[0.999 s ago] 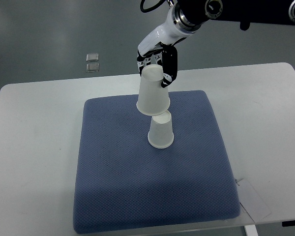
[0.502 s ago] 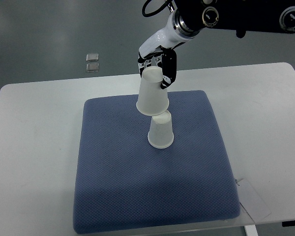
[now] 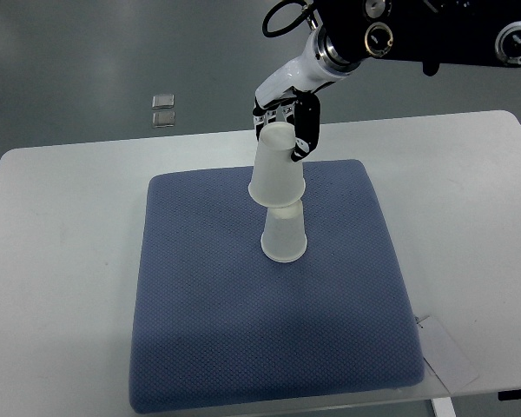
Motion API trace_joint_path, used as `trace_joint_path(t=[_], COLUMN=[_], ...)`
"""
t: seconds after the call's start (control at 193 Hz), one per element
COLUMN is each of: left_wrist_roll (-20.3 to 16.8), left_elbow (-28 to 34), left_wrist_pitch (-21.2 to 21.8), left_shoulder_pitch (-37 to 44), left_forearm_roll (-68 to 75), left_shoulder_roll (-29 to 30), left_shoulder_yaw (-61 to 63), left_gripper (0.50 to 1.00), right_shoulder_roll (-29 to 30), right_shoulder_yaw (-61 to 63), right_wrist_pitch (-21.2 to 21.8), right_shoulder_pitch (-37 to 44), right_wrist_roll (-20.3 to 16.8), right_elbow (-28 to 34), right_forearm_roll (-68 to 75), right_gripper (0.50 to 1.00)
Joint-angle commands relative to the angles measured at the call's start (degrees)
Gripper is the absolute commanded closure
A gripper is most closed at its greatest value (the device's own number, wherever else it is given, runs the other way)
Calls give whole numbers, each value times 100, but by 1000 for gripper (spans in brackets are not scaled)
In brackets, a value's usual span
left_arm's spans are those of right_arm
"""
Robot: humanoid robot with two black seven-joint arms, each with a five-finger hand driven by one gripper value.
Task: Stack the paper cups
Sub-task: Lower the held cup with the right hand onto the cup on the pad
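Right robot hand (image 3: 286,130) around inverted white cup (image 3: 277,169), seemingly capping lower cup (image 3: 284,236).

Pad (image 3: 208,330) lay on the table (image 3: 61,261), lower cup (image 3: 284,236) stood upturned on the pad's middle, upper cup (image 3: 277,169) hung directly over it, rim overlapping its top, right hand (image 3: 286,130) behind the upper cup.

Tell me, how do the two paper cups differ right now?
The upper cup is gripped by the right hand; the lower cup stands free on the blue mat. The upper cup looks larger and sits higher, over the lower cup's top. Both are white and upside down.
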Motion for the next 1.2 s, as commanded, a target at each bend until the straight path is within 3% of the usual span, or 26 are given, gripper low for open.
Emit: trace_joint_path(t=[0.0, 1.195], left_wrist_roll=[-1, -1], left_elbow=[0, 0], left_wrist_pitch=[0, 0], left_shoulder_pitch=[0, 0], left_forearm_roll=[0, 0], left_shoulder_roll=[0, 0], left_shoulder_yaw=[-6, 12], left_gripper=[500, 500], right_shoulder_roll=[-13, -206], right_shoulder_yaw=[-3, -29], right_wrist_pitch=[-2, -125], right_shoulder_pitch=[-33, -402], right_wrist_roll=[0, -115], right_elbow=[1, -26], right_forearm_roll=[-11, 42], right_gripper=[897, 889])
